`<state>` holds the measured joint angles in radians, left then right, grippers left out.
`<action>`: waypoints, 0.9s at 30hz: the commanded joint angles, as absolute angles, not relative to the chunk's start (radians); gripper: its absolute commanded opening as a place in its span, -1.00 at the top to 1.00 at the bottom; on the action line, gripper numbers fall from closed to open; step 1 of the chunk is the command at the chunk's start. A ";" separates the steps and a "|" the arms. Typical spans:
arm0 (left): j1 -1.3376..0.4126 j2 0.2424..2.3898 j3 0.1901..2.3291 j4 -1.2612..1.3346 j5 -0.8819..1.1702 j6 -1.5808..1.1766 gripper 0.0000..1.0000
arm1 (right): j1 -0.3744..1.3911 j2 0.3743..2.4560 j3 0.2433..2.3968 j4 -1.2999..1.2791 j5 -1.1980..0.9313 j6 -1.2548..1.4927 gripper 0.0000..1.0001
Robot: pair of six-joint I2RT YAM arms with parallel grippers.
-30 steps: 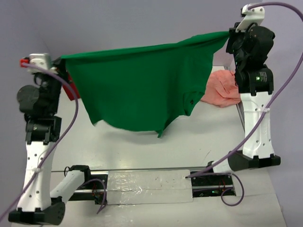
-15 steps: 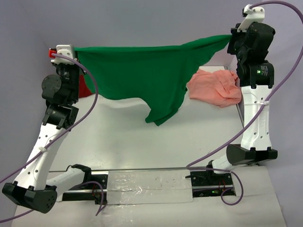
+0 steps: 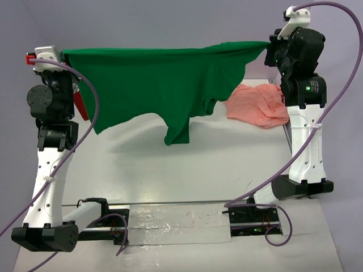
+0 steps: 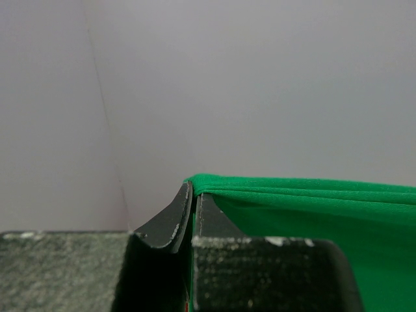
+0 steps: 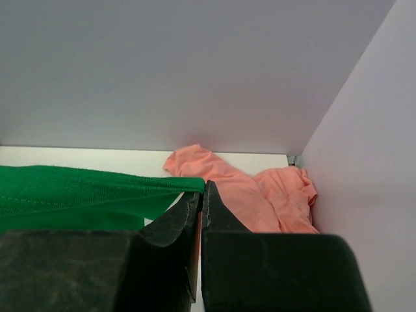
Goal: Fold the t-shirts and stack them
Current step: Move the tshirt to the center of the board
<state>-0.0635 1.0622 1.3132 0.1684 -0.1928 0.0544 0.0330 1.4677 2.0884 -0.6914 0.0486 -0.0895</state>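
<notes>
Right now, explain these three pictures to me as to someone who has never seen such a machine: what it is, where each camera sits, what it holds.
The machine is a pair of jointed arms, the left arm and the right arm, bolted at the near edge of a white table. The wide picture comes from a fixed camera above and behind them. The other two come from small cameras on the wrists, each looking along its own two-fingered hand. The left hand and the right hand are each shut on an edge of a green t-shirt, stretching it in the air above the table. A salmon pink t-shirt lies crumpled at the far right. A sliver of dark red cloth shows behind the left arm.
</notes>
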 commanded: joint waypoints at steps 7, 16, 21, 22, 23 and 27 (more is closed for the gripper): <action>-0.029 1.012 1.298 0.193 -0.246 0.075 1.00 | 0.078 1.407 2.085 -0.661 0.190 -0.091 1.00; -0.031 0.944 1.361 0.137 -0.230 0.046 1.00 | 0.078 1.317 2.100 -0.690 0.196 -0.080 1.00; -0.031 0.838 1.442 0.028 -0.215 0.018 1.00 | 0.080 1.160 2.031 -0.735 0.184 -0.064 1.00; -0.031 0.827 1.462 0.003 -0.210 0.011 1.00 | 0.078 1.116 2.031 -0.753 0.181 -0.057 1.00; -0.031 0.818 1.480 -0.087 -0.207 0.009 1.00 | 0.078 1.097 2.033 -0.803 0.181 -0.054 1.00; -0.031 0.755 1.578 -0.279 -0.187 -0.048 1.00 | 0.078 0.997 2.026 -0.899 0.172 -0.058 1.00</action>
<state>-0.0509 0.8097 1.4940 -0.1310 -0.1448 -0.0109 0.0891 1.0588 2.0201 -0.8238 0.1074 -0.0570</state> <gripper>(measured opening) 0.030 0.018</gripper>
